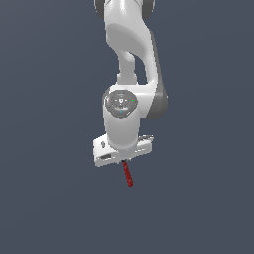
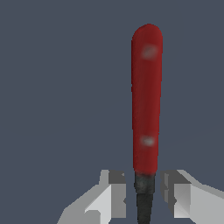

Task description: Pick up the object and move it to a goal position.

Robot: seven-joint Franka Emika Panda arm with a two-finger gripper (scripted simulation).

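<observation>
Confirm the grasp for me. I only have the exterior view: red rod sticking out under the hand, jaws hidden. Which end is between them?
Observer: The black tip end. In the wrist view the red rod runs out away from the gripper, with its dark end down between the two fingers.
Operator: Are the jaws closed on it?
Observer: Not clearly. A narrow gap shows on each side of the black tip, so I cannot confirm contact.
Operator: Rod centred or off to one side?
Observer: Roughly centred between the fingers.

The rod [image 2: 146, 100] is glossy red with a black end. The arm [image 1: 131, 54] is white with grey joints, against a flat slate-blue backdrop.
</observation>
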